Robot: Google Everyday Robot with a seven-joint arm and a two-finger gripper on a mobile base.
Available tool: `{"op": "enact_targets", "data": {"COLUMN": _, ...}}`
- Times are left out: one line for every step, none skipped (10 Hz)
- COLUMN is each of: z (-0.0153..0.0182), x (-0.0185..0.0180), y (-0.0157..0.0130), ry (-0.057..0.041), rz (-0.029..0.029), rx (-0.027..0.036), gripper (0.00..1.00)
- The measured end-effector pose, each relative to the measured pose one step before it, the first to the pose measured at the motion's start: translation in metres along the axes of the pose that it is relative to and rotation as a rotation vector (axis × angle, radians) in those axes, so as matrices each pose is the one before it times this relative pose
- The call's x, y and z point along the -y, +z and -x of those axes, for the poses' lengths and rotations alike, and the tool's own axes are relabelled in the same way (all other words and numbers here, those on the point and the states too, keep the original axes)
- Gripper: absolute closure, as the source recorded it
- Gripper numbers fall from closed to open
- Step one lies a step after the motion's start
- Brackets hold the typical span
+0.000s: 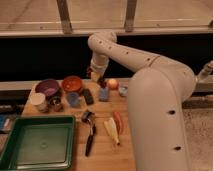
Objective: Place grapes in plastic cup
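The grapes [88,96] look like a small dark lump hanging over the wooden table, to the right of the small blue plastic cup [73,98]. The gripper [100,80] hangs from the white arm above the back of the table. It is a little above and to the right of the cup and above a light blue block [103,93]. It holds the grapes and does not touch the cup.
A purple bowl [48,87] and an orange bowl [72,83] stand behind the cup, with a white cup [37,100] and a metal cup [56,103] to its left. An orange fruit [113,83], a chili pepper [118,121], a brush [90,134] and a green tray [37,142] are also there.
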Motion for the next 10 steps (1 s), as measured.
{"op": "enact_targets", "data": {"z": -0.00277, "x": 0.00154, "y": 0.00006, "ry": 0.00054, "rz": -0.00326, "rx": -0.00668, "gripper": 1.0}}
{"op": "enact_targets", "data": {"z": -0.00287, "x": 0.00256, "y": -0.0011, "ry": 0.00503, "rz": -0.00243, "rx": -0.00029, "gripper": 1.0}}
{"op": "enact_targets", "data": {"z": 0.00002, "x": -0.00017, "y": 0.0006, "ry": 0.00009, "rz": 0.00076, "rx": -0.00013, "gripper": 1.0}}
{"op": "enact_targets", "data": {"z": 0.00352, "x": -0.00264, "y": 0.00061, "ry": -0.00469, "rz": 0.00255, "rx": 0.00276, "gripper": 1.0}}
{"op": "enact_targets", "data": {"z": -0.0003, "x": 0.00058, "y": -0.0006, "ry": -0.00086, "rz": -0.00122, "rx": -0.00134, "gripper": 1.0}}
{"op": "enact_targets", "data": {"z": -0.00147, "x": 0.00034, "y": 0.00122, "ry": -0.00781, "rz": -0.00303, "rx": -0.01116, "gripper": 1.0}}
{"op": "enact_targets", "data": {"z": 0.00344, "x": -0.00519, "y": 0.00286, "ry": -0.02159, "rz": -0.00323, "rx": -0.01554, "gripper": 1.0}}
{"op": "enact_targets", "data": {"z": 0.00481, "x": -0.00916, "y": 0.00147, "ry": -0.02112, "rz": 0.00038, "rx": -0.00842, "gripper": 1.0}}
{"op": "enact_targets", "data": {"z": 0.00582, "x": -0.02271, "y": 0.00223, "ry": -0.03491, "rz": 0.00143, "rx": -0.01691, "gripper": 1.0}}
{"op": "enact_targets", "data": {"z": 0.00131, "x": -0.00928, "y": 0.00057, "ry": -0.01553, "rz": -0.00126, "rx": -0.00749, "gripper": 1.0}}
